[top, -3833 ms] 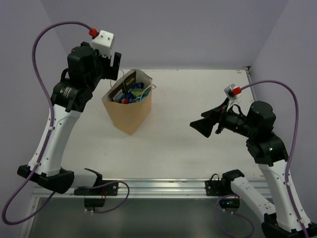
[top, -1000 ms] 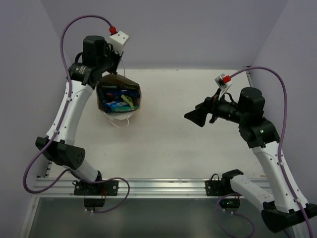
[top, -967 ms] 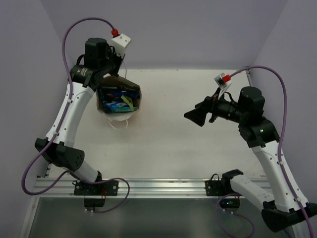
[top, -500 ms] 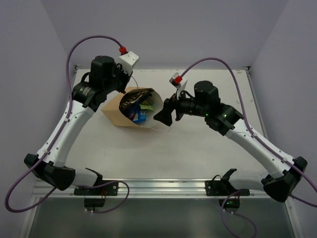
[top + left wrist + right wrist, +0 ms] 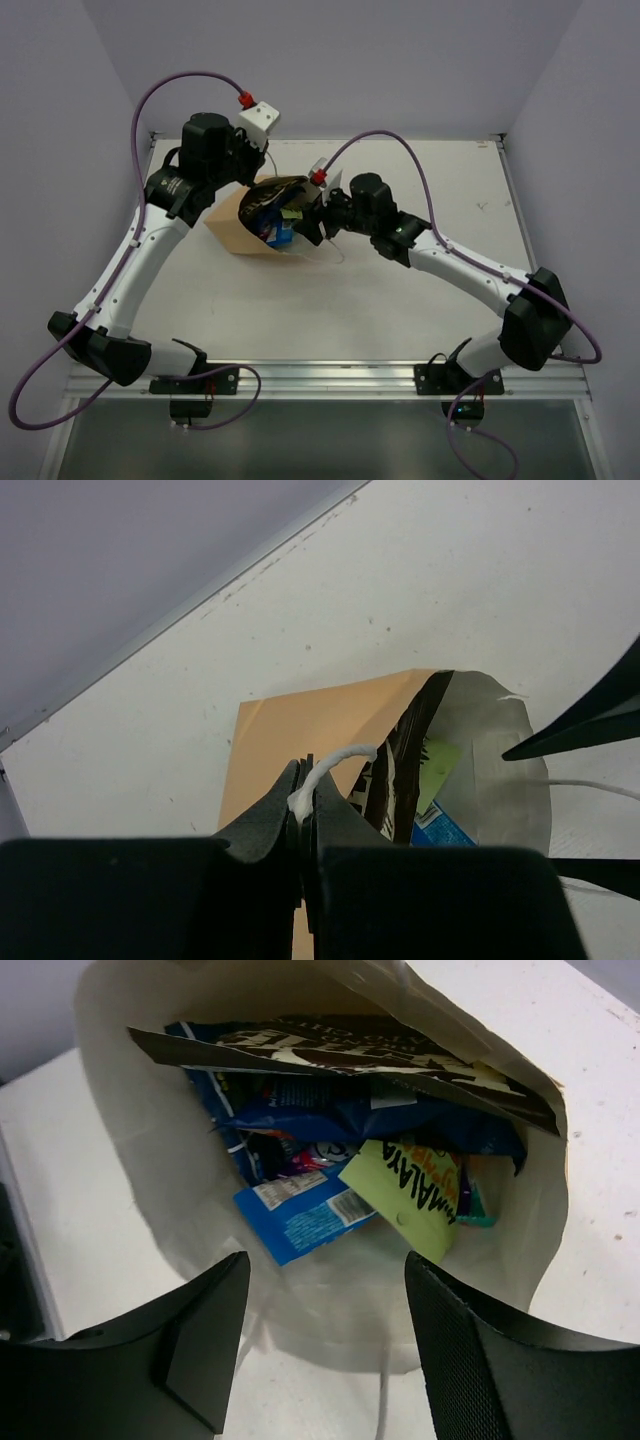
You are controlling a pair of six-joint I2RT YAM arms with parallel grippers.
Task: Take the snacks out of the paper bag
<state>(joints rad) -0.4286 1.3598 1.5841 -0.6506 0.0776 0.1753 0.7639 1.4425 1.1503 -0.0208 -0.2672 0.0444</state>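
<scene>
The right tool (image 5: 325, 1260) has swung to the paper bag (image 5: 232, 232) mouth, parted before snacks (image 5: 300, 1220); left tool (image 5: 303, 780) pinches the handle (image 5: 340, 755).

White table (image 5: 400, 300), tan paper bag (image 5: 228, 233) tipped on its side upon it

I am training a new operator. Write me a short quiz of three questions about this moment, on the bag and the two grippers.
1. True or false: the left gripper is shut on the white string handle of the paper bag.
2. Choose one. The right gripper is:
A) at the bag's open mouth, jaws apart, holding nothing
B) high above the bag, jaws shut
C) shut on a snack packet
3. Fill the gap: the yellow-green packet lies ___ the bag.

Key: 1 true; 2 A; 3 inside.
</scene>
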